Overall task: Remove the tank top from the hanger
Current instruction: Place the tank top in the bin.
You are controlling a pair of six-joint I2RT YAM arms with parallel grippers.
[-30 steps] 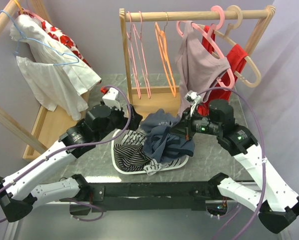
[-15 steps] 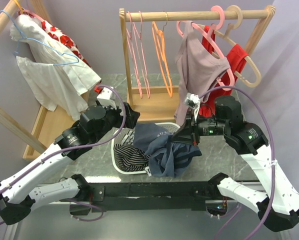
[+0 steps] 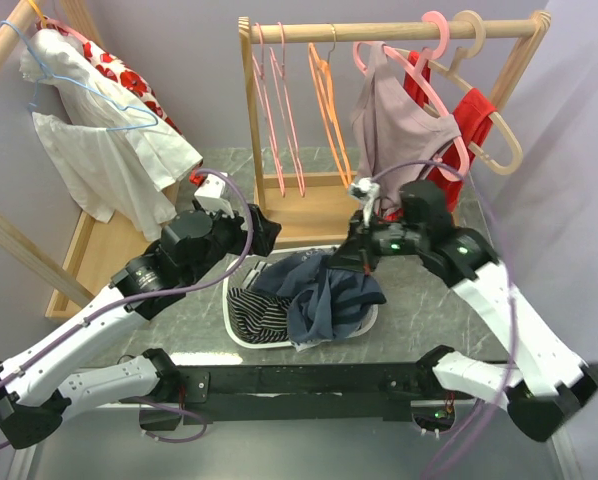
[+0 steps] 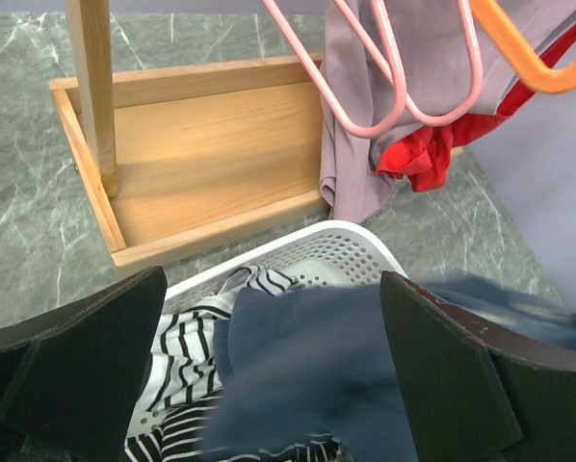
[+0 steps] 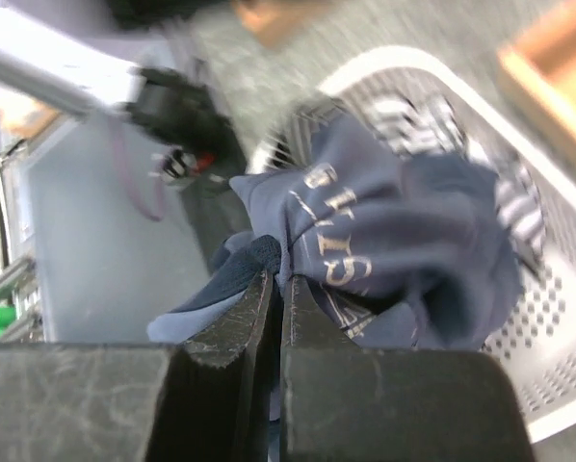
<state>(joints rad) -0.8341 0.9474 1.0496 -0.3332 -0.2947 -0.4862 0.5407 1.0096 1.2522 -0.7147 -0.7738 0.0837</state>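
A moment earlier the right end effector (image 3: 365,262) had held the navy garment (image 3: 324,295) lifted over the basket (image 3: 231,312); now, pinched shut on it, it had dropped the cloth back in. The mauve tank top (image 3: 394,125) hung on its pink hanger (image 3: 431,85) behind the basket, so I judged the real job unstarted. Only the right wrist view showed the clamped fold. The left end effector (image 3: 263,238), beside the basket, gaped empty.

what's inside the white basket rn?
A navy garment lies on top, pinched in the right claw; a black-and-white striped piece shows under its edge. The basket floor below them and anything deeper are covered.
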